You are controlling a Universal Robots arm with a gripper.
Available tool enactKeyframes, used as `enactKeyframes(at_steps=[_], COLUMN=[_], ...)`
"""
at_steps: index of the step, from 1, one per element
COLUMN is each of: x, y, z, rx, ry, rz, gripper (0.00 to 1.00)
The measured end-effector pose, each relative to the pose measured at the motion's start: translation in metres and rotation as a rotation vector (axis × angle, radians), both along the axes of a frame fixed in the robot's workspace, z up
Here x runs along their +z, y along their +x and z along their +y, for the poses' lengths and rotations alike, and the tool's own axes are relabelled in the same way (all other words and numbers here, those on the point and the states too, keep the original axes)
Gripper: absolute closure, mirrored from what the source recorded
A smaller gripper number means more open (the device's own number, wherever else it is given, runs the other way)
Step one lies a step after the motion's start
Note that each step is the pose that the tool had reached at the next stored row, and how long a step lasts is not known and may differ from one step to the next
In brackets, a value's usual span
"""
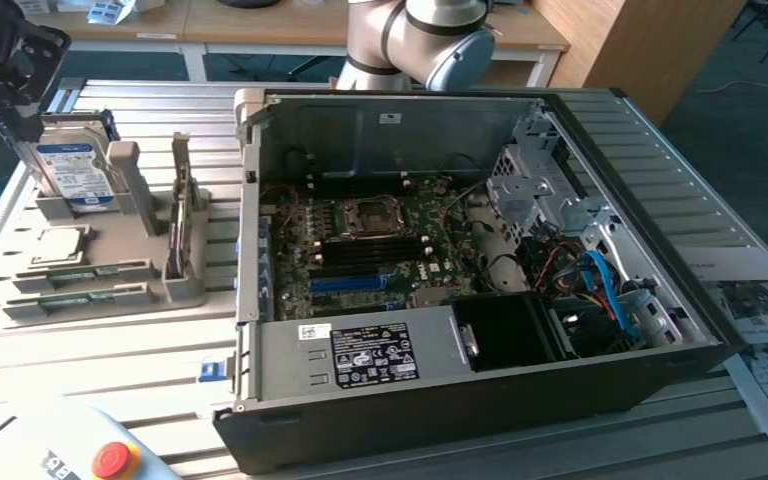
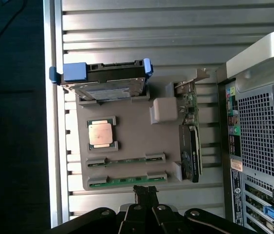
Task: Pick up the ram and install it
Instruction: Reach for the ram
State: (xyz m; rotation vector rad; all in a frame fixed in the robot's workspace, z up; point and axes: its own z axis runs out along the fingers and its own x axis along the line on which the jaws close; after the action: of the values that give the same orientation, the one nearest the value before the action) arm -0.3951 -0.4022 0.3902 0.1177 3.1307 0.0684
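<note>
The fingers (image 2: pixel 141 194) are pressed together and empty, their base cut off at the frame edge, just off the grey holder (image 2: pixel 132 126) on the slatted surface (image 2: pixel 141 29). The ram (image 2: pixel 127 181) stands on its long edge in the nearest slot, its ends hidden under clips; a second stick (image 2: pixel 126 160) stands beside it

The exterior view looks down at a slant from farther off, with the open black computer case (image 1: pixel 491 410) at centre frame. The wrist view faces straight down, closer, over the grey plastic parts tray (image 2: pixel 166 109) (both views share it; it sits at the exterior frame's left).
</note>
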Motion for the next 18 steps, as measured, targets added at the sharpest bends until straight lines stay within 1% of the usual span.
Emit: enactKeyframes(at_steps=[3, 5, 6, 15, 18], x=[0.0, -0.0002, -0.0004, -0.0014, -0.0017], y=[0.0, 0.0, 0.0, 0.0, 0.0], z=[0.0, 0.0017, 0.0048, 0.0161, 0.0187], rx=[0.0, 0.0, 0.0, 0.0, 0.0], ry=[0.0, -0.0001, -0.0001, 0.0, 0.0], rz=[0.0001, 0.0001, 0.0001, 0.0001, 0.0], gripper=[0.9, 0.9, 0.9, 0.9, 0.9])
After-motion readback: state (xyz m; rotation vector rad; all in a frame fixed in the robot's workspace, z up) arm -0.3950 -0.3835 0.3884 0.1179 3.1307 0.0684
